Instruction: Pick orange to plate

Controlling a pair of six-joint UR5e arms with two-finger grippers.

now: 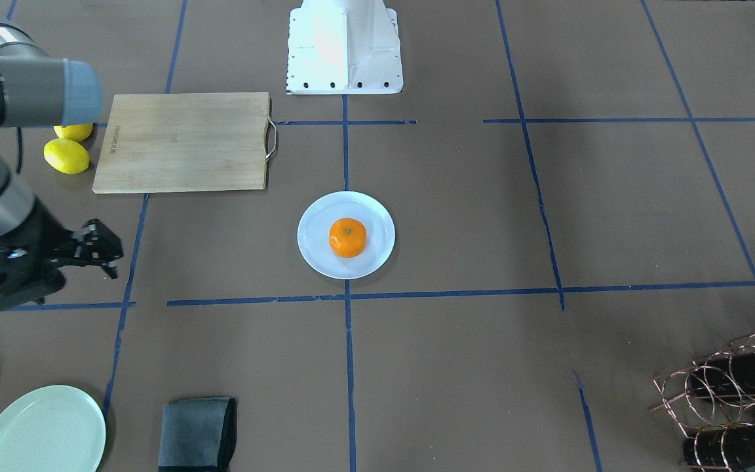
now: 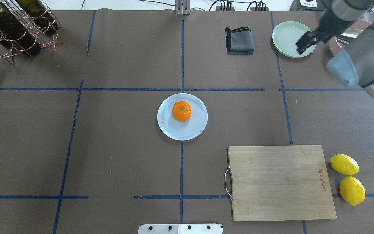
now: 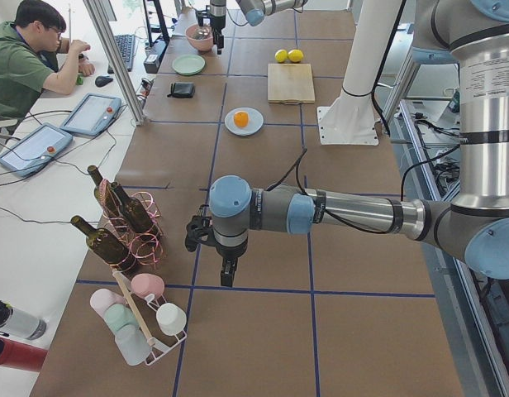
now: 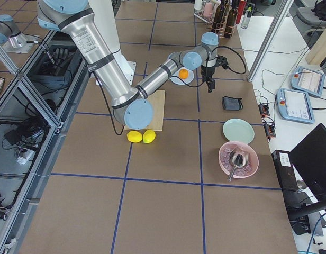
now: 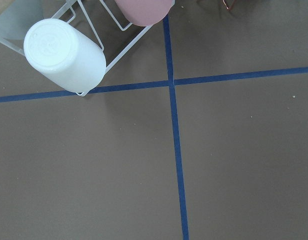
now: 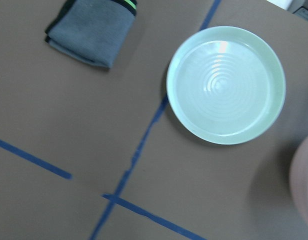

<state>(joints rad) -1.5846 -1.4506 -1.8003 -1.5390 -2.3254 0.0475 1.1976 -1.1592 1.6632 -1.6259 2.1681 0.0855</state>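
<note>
Two lemons [image 2: 344, 164] lie on the desk [image 2: 109, 156] nearer than the plate [image 2: 170, 128] and to its right, the orange [image 2: 181, 111] rests on that plate, the left pincer [image 3: 227, 279] hangs far off its left, and beyond it to the right the right pincer [image 2: 300, 48] hovers, though I cannot tell whether either pincer is apart or together.

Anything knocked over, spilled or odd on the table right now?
Nothing stands out. The small bright orange mandarin sits stem-up inside the round pale blue-white plate, and nothing looks spilled or damaged.
</note>
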